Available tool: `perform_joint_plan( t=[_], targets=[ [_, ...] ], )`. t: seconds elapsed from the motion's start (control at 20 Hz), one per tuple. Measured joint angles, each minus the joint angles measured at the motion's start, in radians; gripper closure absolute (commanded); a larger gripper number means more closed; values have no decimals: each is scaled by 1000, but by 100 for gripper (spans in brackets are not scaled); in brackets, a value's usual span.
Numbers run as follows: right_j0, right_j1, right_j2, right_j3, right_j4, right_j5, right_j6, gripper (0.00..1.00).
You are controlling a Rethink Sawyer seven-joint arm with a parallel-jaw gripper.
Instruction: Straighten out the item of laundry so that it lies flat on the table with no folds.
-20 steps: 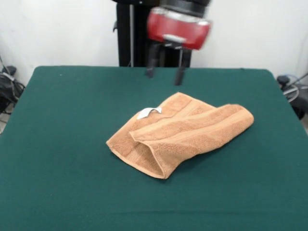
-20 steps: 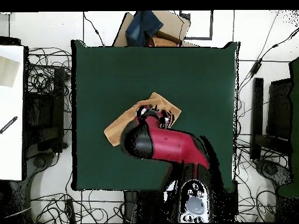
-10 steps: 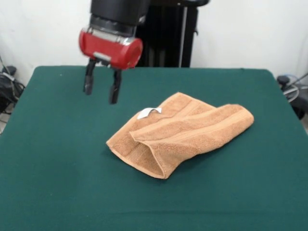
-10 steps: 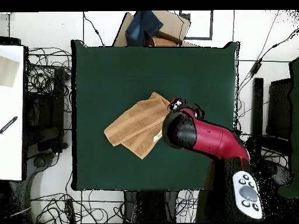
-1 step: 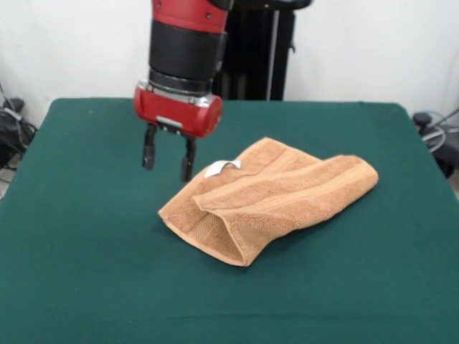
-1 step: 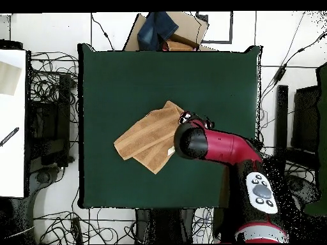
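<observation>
Below me I see the table (image 5: 79,251), its dark green top broad and flat. One thing lies on it: the orange-tan towel (image 5: 276,197), folded over on itself near the middle, white label (image 5: 219,168) showing.

Parted end effector (image 5: 168,159) hovers beside folded towel (image 5: 276,195).

Orange-tan towel (image 5: 269,197) — folded over, rumpled, white label up — mid green table (image 5: 86,272).
</observation>
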Motion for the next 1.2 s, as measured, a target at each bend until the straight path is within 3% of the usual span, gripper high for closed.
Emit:
perform_joint_plan(
  t=[0.75, 1.2],
  targets=[
    [-74, 48, 163, 0, -12, 2, 0, 0],
    [-113, 106, 232, 0, -64, 21, 0, 0]
  ],
)
